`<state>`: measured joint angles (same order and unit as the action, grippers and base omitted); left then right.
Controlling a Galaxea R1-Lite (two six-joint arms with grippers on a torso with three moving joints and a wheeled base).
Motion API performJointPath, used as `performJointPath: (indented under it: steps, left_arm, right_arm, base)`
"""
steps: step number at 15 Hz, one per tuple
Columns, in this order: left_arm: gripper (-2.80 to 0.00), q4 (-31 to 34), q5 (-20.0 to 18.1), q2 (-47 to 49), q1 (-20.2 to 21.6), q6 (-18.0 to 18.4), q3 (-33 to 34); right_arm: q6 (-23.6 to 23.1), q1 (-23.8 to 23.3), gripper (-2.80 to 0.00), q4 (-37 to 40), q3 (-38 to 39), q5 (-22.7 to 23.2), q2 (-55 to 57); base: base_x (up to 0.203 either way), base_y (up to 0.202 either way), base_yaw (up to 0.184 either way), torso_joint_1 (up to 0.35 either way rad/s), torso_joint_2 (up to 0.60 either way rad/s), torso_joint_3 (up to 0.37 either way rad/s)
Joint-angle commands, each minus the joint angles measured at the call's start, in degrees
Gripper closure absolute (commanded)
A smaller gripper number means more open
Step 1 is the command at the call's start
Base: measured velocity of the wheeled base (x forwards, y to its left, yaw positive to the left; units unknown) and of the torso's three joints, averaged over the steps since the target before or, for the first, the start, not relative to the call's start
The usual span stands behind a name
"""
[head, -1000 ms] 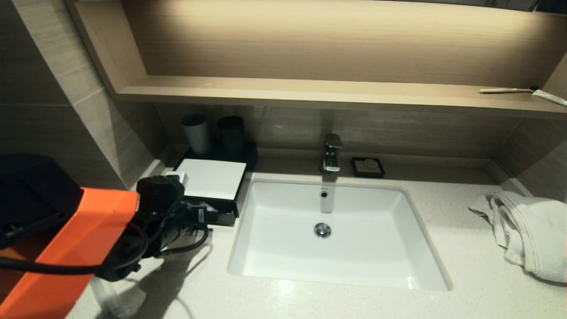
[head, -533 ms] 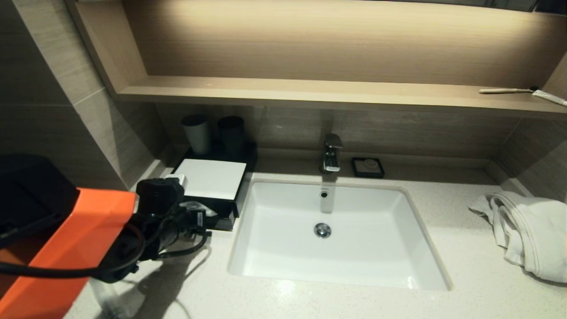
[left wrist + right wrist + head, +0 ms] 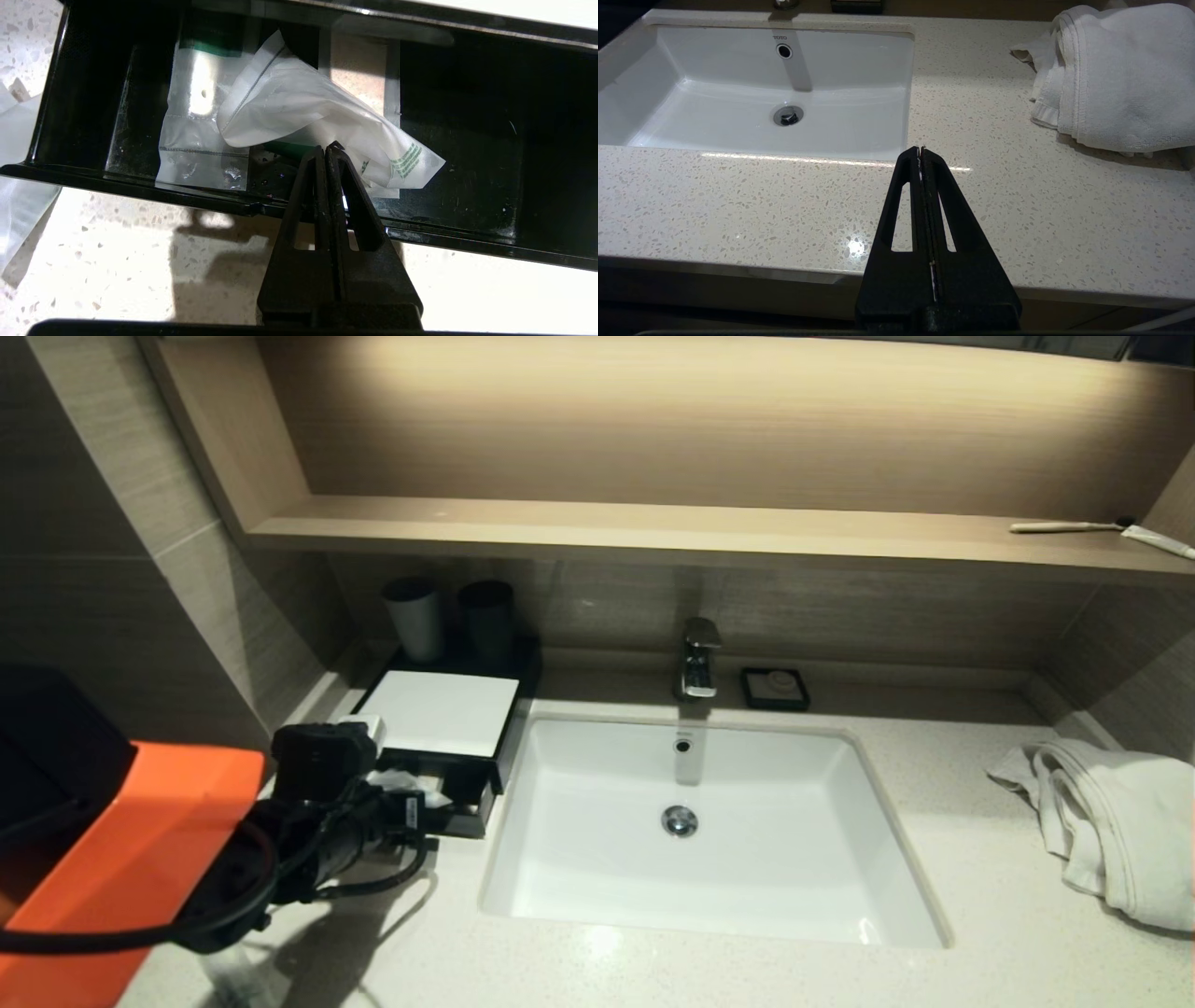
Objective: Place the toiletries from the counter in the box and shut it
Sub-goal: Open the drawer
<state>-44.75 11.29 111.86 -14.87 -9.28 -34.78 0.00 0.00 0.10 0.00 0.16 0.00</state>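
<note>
The black box [image 3: 509, 686] with a white top stands on the counter left of the sink. Its drawer [image 3: 471, 812] is pulled out toward me. In the left wrist view the drawer [image 3: 467, 186] holds a crumpled white packet [image 3: 299, 116] with green print and a clear packet [image 3: 196, 130]. My left gripper [image 3: 325, 147] is shut, its tips over the drawer's front wall and right at the white packet's edge. It also shows in the head view [image 3: 420, 798]. My right gripper [image 3: 920, 149] is shut and empty above the counter's front edge.
The white sink [image 3: 560, 877] lies right of the box. Another clear packet [image 3: 21, 205] lies on the counter beside the drawer. Two dark cups [image 3: 415, 616] stand behind the box. A white towel [image 3: 1111, 821] lies at the right, with a faucet [image 3: 698, 658] and soap dish [image 3: 775, 688] behind the sink.
My left arm has drawn back toward me. The drawer has come further out of the box, and the packets inside now show in the head view.
</note>
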Motion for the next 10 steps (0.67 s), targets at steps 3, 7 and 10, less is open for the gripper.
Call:
performJointPath:
  steps: [3,7,10]
  left_arm:
    - [0.0,-0.91,0.1,-1.45,0.02,-0.2,2.75]
    - [0.0,-1.02,0.05,-2.8,-0.02,-0.37,5.44]
    - [0.0,-1.48,0.05,-3.47,-0.03,-0.47,6.89]
  right_arm:
    - [0.0,0.0,0.0,-0.01,0.0,0.02,0.0]
    - [0.0,0.0,0.0,-0.01,0.0,0.02,0.0]
    - [0.0,0.0,0.0,-0.01,0.0,0.02,0.0]
  base:
    - [0.0,0.0,0.0,0.0,0.0,0.0]
    - [0.0,0.0,0.0,0.0,0.0,0.0]
    - [0.0,0.0,0.0,0.0,0.0,0.0]
